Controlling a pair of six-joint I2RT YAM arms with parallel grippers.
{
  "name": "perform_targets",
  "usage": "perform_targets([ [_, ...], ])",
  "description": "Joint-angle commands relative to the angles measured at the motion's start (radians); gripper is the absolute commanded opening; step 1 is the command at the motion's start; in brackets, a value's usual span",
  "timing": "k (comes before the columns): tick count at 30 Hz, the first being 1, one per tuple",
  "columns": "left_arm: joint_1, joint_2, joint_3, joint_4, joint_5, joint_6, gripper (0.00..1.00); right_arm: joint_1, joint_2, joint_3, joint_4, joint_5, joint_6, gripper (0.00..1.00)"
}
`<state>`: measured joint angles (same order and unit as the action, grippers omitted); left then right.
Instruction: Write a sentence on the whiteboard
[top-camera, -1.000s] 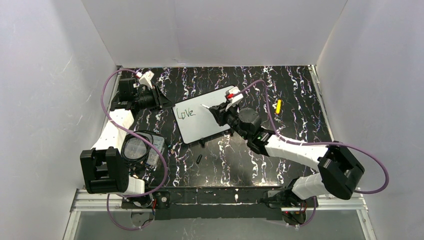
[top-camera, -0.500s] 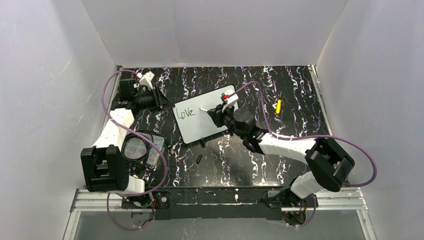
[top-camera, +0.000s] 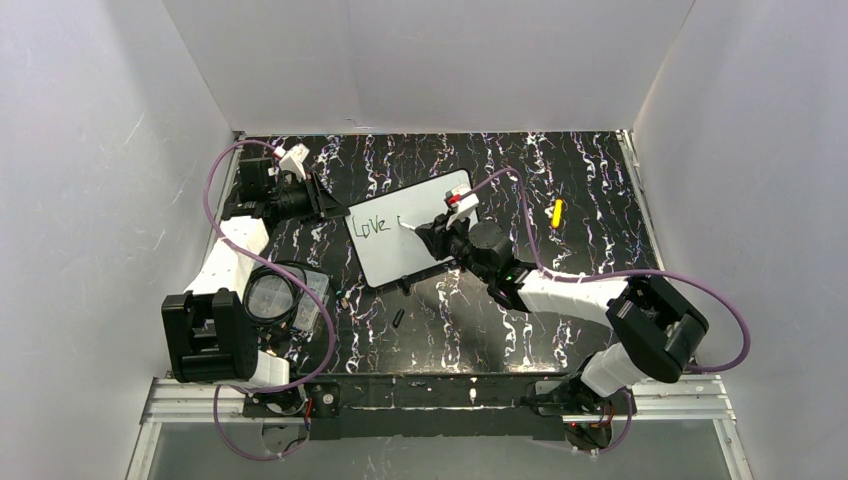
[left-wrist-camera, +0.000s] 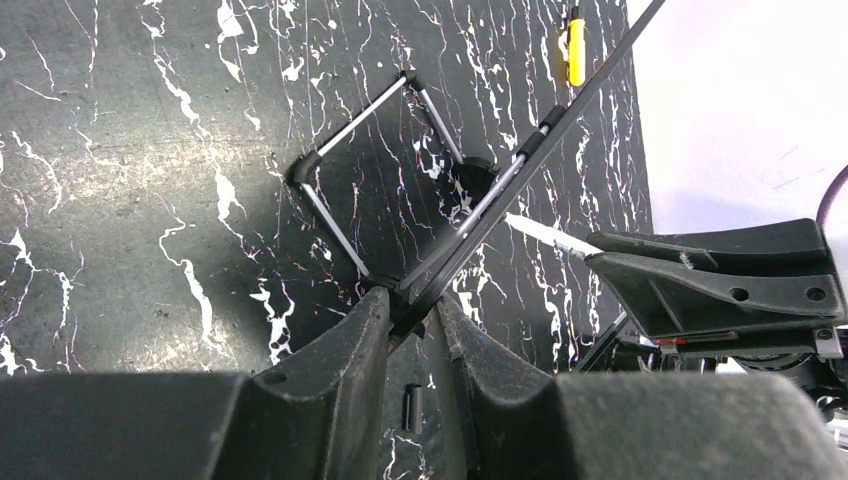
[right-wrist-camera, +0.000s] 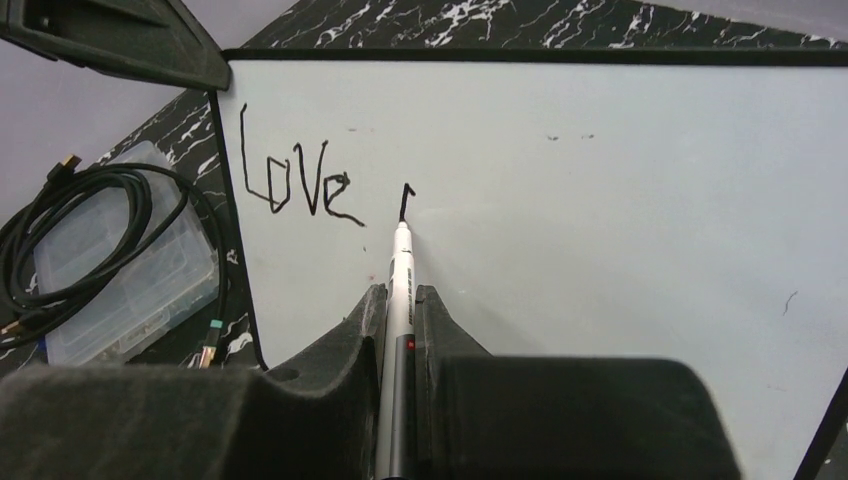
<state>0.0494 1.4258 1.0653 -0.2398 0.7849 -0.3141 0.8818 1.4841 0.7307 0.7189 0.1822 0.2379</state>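
Between tight right fingers (right-wrist-camera: 362, 330), a pen (right-wrist-camera: 400, 265)

Whiteboard (right-wrist-camera: 600, 200) smooth and glossy; marbled tabletop (top-camera: 600, 170) has dull sheen.

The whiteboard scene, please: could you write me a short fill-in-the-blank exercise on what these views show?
The complete word written on the whiteboard reads ____.
The left gripper is shut on the whiteboard's edge; the right gripper is shut on a white ____.
The small object on the table, right of the board, is coloured ____.
Missing words: Love; pen; yellow.
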Motion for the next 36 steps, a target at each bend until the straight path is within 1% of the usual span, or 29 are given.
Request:
perform_targets([
  [1,-0.004,-0.008,0.031,-0.026,0.036,0.004,0.21,-0.007,-0.022,-0.031,0.02,0.01,0.021,0.01],
  [6,-0.004,-0.006,0.031,-0.026,0.037,0.004,0.21,-0.007,-0.021,-0.031,0.032,0.012,0.026,0.01],
  [18,-0.003,-0.003,0.031,-0.026,0.037,0.003,0.21,-0.007,0.007,0.0,0.147,0.057,0.024,0.01],
  [24,-0.003,-0.004,0.033,-0.026,0.037,0.005,0.21,-0.007,0.0,-0.004,0.136,0.086,0.011,0.01],
  [28,-0.003,-0.004,0.033,-0.026,0.037,0.004,0.21,-0.007,-0.002,-0.016,0.113,0.078,0.017,0.01],
  [36,-0.004,-0.003,0.034,-0.026,0.04,0.002,0.2,-0.003,-0.027,-0.088,0.096,0.073,0.057,0.01],
])
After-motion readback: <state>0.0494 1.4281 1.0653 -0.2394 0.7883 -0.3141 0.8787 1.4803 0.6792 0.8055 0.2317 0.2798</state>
